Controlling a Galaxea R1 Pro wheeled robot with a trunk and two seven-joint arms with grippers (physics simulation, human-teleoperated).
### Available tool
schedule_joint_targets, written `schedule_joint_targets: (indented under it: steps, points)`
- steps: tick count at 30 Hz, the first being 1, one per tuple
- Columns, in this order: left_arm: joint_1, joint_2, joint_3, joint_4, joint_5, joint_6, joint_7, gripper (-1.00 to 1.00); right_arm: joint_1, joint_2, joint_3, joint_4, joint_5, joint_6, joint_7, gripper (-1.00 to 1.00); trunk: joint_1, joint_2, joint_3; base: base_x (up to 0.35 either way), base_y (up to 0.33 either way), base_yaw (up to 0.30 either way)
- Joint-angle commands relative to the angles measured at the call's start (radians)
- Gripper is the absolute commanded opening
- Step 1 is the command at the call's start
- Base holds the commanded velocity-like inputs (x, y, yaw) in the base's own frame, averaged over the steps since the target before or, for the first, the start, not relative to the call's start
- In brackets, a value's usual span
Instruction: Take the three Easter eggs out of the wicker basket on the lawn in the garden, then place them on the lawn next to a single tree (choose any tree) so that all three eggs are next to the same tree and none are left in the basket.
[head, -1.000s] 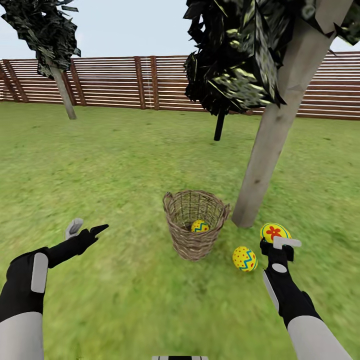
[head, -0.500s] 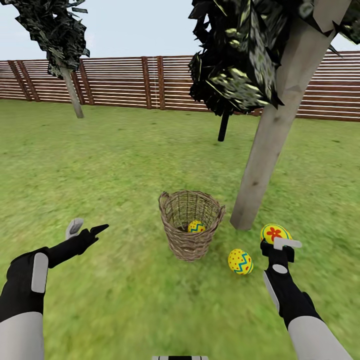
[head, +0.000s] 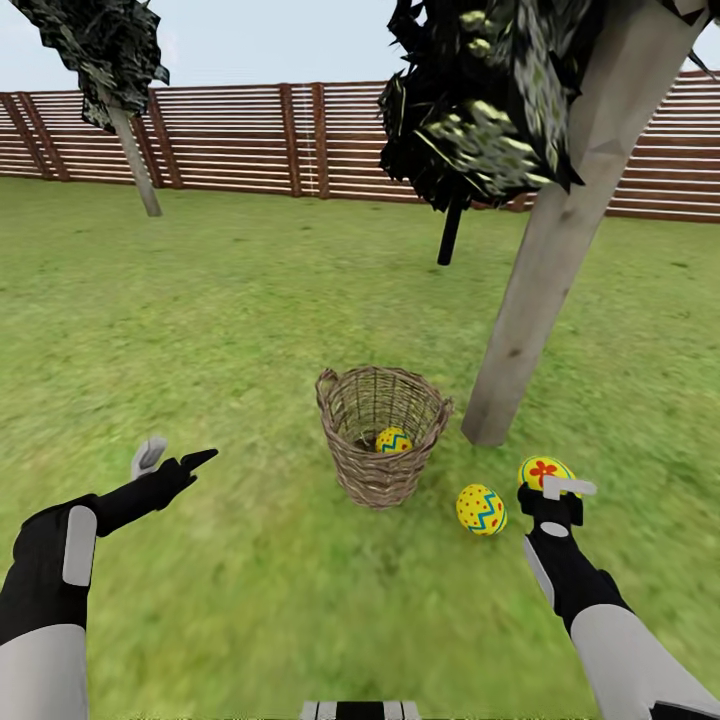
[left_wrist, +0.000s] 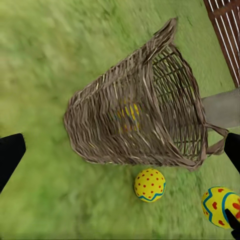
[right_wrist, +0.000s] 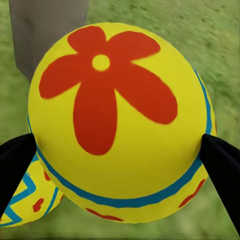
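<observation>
Our right pincer is clenched on the flower egg, its two black fingers pressing the egg's opposite flanks; in the right wrist view the red flower faces us squarely, with the pale trunk of the tree just beyond it. Whether that egg is clear of the lawn or already touching it we cannot tell from here.

Just beside this pincer, on its inner side, the dotted egg lies on the grass; the left wrist view shows it too, close under the wicker basket. The basket stands upright a little further inward from the right pincer, and the third egg rests on its bottom, showing faintly through the weave in the left wrist view. Ahead of the right pincer the tree's thick trunk meets the ground, near both outer eggs and the basket.

Our left pincer hangs released, fingers spread with nothing between them, well apart from the basket, which lies off to its inner side. The wooden fence closes the garden far ahead.
</observation>
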Motion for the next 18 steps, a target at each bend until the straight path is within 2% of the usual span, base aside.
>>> schedule_joint_targets:
  steps: [1,8,15,18]
  points:
    - [-0.001,0.000,0.002,0.000,-0.002,0.004,-0.006,1.00,-0.001,0.000,-0.002,0.001,0.009,0.000,-0.001,-1.00,0.000,-0.001,-0.005,0.000,0.000,0.000]
    - [-0.001,0.000,0.002,0.000,-0.002,0.005,-0.006,1.00,-0.001,0.001,-0.001,0.001,0.011,0.000,0.000,-1.00,0.003,-0.002,-0.032,0.000,0.000,0.000]
    - [-0.001,0.000,0.003,0.000,-0.001,0.004,-0.006,1.00,-0.001,0.001,-0.001,-0.001,0.016,0.003,-0.002,-1.00,0.003,-0.002,-0.032,-0.004,-0.003,0.000]
    - [-0.001,0.000,0.002,0.000,-0.002,0.004,-0.006,1.00,-0.001,0.001,-0.001,-0.004,0.017,0.009,-0.003,-1.00,0.003,-0.002,-0.032,-0.176,-0.184,0.000]
